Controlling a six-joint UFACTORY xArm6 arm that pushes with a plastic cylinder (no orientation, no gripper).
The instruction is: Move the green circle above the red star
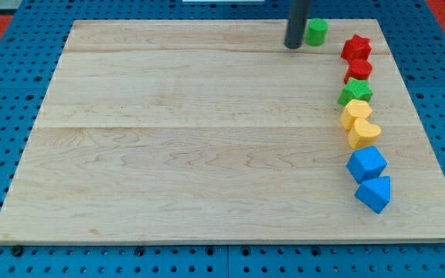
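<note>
Green circle (317,32) just right of my tip (293,46), red star (355,49) nearby, rod's upper part cut off.

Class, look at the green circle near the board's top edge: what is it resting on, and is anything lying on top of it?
The green circle rests directly on the wooden board. Nothing lies on top of it. My tip stands just to its left in the view. The board under the circle is covered from sight.

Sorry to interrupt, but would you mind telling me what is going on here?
My tip sits just to the view's left of the green circle, near the board's top edge. The red star lies to the circle's right and slightly lower, heading a column of blocks down the right side.
</note>
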